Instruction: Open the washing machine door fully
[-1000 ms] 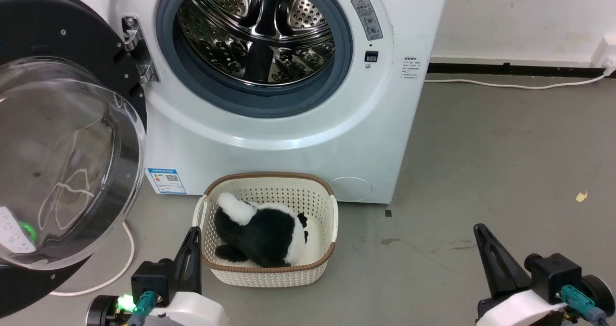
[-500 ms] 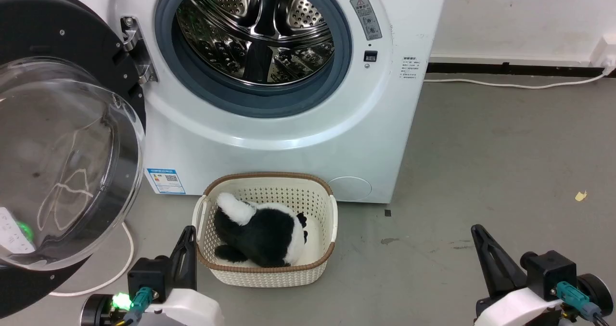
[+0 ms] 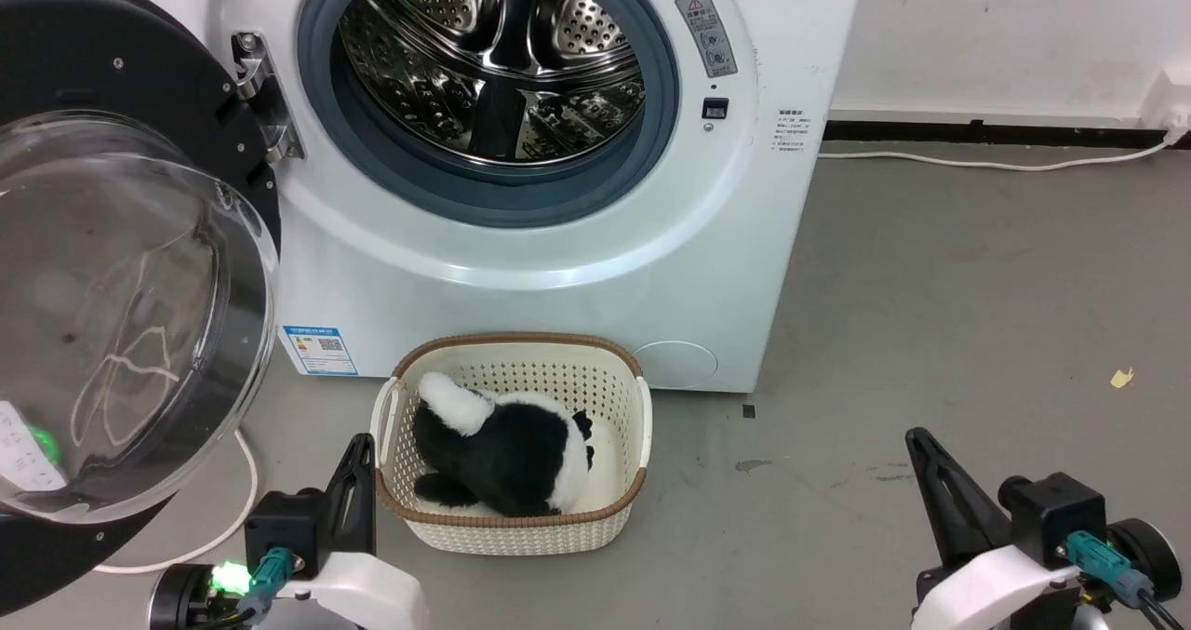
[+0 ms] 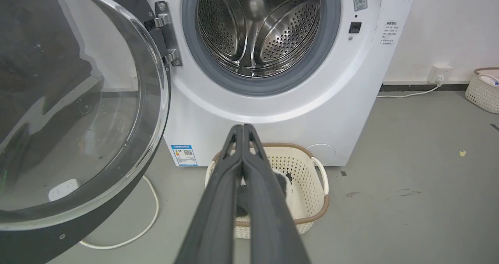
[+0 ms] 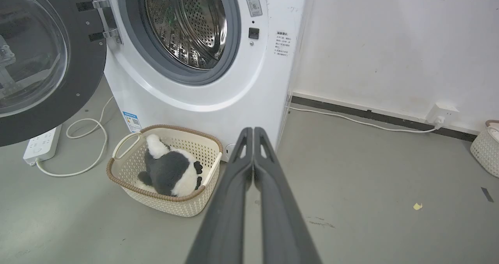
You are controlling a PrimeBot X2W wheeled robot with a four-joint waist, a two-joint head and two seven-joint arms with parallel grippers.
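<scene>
The washing machine (image 3: 595, 267) stands ahead with its steel drum (image 3: 493, 62) exposed. Its black door (image 3: 112, 267), with the bulging glass window, is swung wide open to the left on a metal hinge (image 3: 265, 100); it also fills the left of the left wrist view (image 4: 74, 112). My left gripper (image 3: 358, 453) is low at the bottom left, beside the basket, fingers pressed together and empty (image 4: 242, 129). Low at the bottom right, over bare floor, my right gripper (image 3: 916, 444) is also shut on nothing (image 5: 253, 131).
A cream basket (image 3: 642, 416) with a black-and-white plush toy (image 3: 502, 453) sits on the floor before the machine. A white cable (image 3: 247, 490) and power strip (image 5: 41, 143) lie under the door. Another cable (image 3: 986, 165) runs along the wall.
Both grippers have shifted slightly left in the head view. The door and basket have stayed put.
</scene>
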